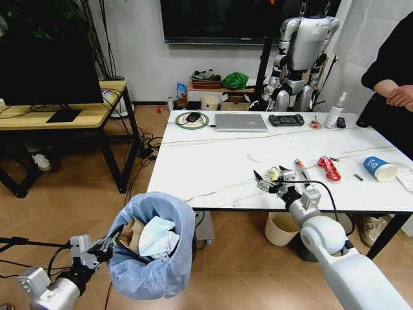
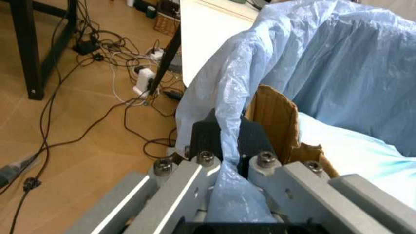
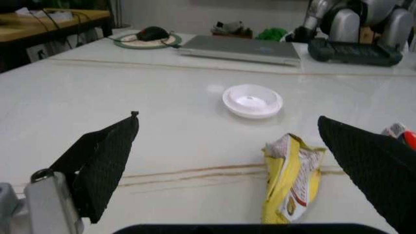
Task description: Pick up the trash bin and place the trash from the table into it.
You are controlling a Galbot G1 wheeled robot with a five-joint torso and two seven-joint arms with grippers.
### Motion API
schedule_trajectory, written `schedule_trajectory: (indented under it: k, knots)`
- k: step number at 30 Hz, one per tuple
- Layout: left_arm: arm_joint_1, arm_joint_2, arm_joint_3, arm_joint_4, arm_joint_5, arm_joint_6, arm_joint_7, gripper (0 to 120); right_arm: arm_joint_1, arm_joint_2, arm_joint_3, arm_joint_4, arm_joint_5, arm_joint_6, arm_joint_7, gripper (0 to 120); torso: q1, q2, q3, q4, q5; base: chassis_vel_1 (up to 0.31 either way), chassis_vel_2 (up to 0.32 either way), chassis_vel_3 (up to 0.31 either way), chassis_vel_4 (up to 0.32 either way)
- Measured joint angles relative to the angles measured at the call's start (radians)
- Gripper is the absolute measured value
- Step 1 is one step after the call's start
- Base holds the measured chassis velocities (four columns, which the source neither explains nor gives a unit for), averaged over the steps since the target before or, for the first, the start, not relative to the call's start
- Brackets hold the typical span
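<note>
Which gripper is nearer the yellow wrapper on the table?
The right. The right gripper hovers open just over the table with the yellow wrapper between its fingers. The left gripper is down beside the table, shut on the trash bin's bag rim.

Wooden floor [image 1: 77,213] strewn with cables [image 1: 143,152], yellow-topped desk [image 1: 58,116], white wall [image 1: 139,45], dark screen [image 1: 226,19]
</note>
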Motion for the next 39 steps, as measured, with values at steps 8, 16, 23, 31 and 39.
schedule_trajectory:
  k: [8,16,23,31,39]
  knots:
    - [0.004,-0.006,-0.001,-0.004,0.008,-0.003,0.005,0,0.048,0.016,-0.005,-0.09,0.019,-0.039,0.008,100,0.0,0.0,0.0,0.0,0.0001,0.0,0.0,0.0,0.0]
    - [0.01,-0.013,-0.005,-0.002,0.014,-0.009,0.012,0,0.107,0.018,-0.015,-0.2,0.029,-0.053,0.004,100,0.0,0.0,0.0,0.0,0.0001,0.0,0.0,0.0,0.0]
    - [0.01,-0.019,-0.006,-0.002,0.017,-0.01,0.012,0,0.152,0.035,-0.026,-0.283,0.03,-0.053,-0.005,91,0.0,0.0,0.0,0.0001,0.0001,0.0,0.0,0.0,0.0]
    - [0.008,-0.02,-0.009,0.001,0.017,-0.01,0.012,0,0.176,0.047,-0.044,-0.304,0.03,-0.047,-0.007,62,0.0,0.0,0.0,0.0,0.0,0.0,0.0,0.0,0.0]
    - [0.007,-0.021,-0.009,0.007,0.017,-0.011,0.012,0,0.189,0.05,-0.045,-0.319,0.034,-0.046,-0.006,34,0.0,0.0,0.0,0.0,0.0,0.0,0.0,0.0,0.0]
